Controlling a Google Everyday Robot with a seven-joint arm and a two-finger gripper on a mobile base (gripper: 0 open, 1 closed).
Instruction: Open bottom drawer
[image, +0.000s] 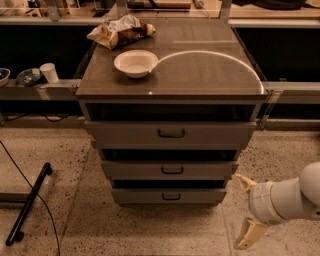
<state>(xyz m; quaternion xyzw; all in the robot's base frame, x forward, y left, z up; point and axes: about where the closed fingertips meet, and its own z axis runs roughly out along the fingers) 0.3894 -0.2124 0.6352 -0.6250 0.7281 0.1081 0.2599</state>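
My hand is at lower right of frame, low over the speckled floor. Its two cream fingers are spread wide, one above the other, gripping nothing. Target is the narrow grey metal bottom drawer, lowest of three fronts at bottom centre, looks pushed in. Its small dark loop handle lies left of my hand and slightly higher, well apart, long axis horizontal across the front. My read: traverse left, straddle the loop top and bottom, close, pull toward the camera
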